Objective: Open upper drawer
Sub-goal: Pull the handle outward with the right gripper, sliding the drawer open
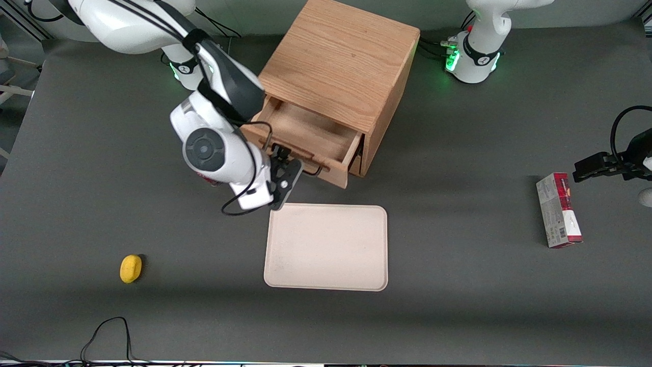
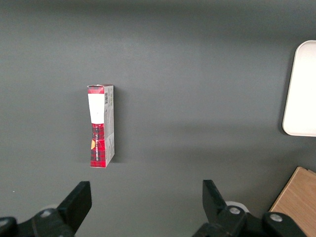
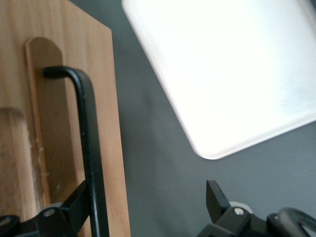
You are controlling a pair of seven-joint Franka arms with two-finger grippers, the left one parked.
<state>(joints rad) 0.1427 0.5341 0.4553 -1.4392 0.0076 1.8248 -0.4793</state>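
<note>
The wooden cabinet [image 1: 341,61] stands in the middle of the table. Its upper drawer [image 1: 305,130] is pulled partly out, and its empty wooden tray shows. The drawer's black wire handle [image 1: 311,172] is on its front. My right gripper [image 1: 286,171] is at this handle, just in front of the drawer front. In the right wrist view the gripper [image 3: 147,191] is open, with its fingers wide apart. The handle [image 3: 89,148] runs between them, right beside one finger [image 3: 79,197], against the drawer front [image 3: 111,123]. The lower drawer is mostly hidden under the upper one.
A pale tray [image 1: 326,247] lies on the table in front of the cabinet, nearer the front camera; it also shows in the right wrist view [image 3: 232,74]. A yellow fruit [image 1: 131,268] lies toward the working arm's end. A red and white box [image 1: 559,209] lies toward the parked arm's end.
</note>
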